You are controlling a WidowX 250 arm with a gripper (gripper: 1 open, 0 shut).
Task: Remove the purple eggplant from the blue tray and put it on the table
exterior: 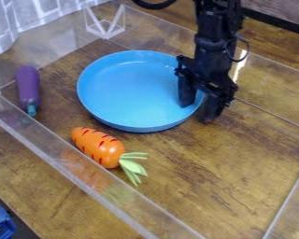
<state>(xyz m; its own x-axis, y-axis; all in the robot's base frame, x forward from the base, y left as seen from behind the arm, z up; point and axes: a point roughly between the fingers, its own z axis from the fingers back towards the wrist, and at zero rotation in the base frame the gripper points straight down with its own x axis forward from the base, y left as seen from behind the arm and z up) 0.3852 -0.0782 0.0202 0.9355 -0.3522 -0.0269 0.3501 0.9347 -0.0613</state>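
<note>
From my end the eggplant [29, 89] lies on the counter [239, 177], left of the tray [115, 103], w/ nothing in the dish. Its long axis runs roughly front-to-back. My pincer [205, 101] hangs at the tray's right rim, well apart from the eggplant, fingers slightly spread, holding nothing.

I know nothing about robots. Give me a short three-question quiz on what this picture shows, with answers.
1. True or false: the purple eggplant lies inside the blue tray.
2. Which vegetable lies nearest the camera? A) carrot B) eggplant C) neither
3. Fill in: the gripper hangs over the tray's ____ rim, as seen in the picture.

Key:
1. False; it rests on the table, left of the tray, which holds nothing.
2. A; the orange carrot lies in front of the tray.
3. Right; the jaws hold nothing.
</note>
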